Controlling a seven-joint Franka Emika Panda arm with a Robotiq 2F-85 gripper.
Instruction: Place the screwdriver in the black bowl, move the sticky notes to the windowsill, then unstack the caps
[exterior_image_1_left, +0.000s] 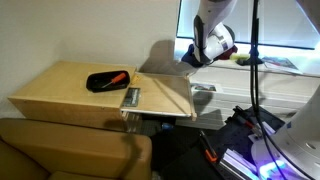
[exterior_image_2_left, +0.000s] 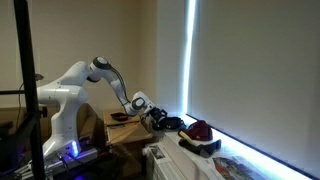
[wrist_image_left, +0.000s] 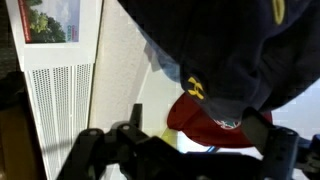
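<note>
Room I'm set up in reads as office or lab lounge: light wooden table (exterior_image_1_left: 60, 90) beside brown couch (exterior_image_1_left: 60, 145) near left, blind-covered window (exterior_image_2_left: 250, 70) above white windowsill (exterior_image_2_left: 170, 158), black stand (exterior_image_1_left: 254, 60) at left.

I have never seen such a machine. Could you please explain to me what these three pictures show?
It is one white robot arm with a gripper at its end, whose two jaws grasp things. Two pictures come from cameras standing in the room; the third from a camera on the wrist. On the wooden table a black bowl holds an orange screwdriver. On the windowsill lie a navy cap and a red cap. The jaws stand open, holding nothing.
</note>
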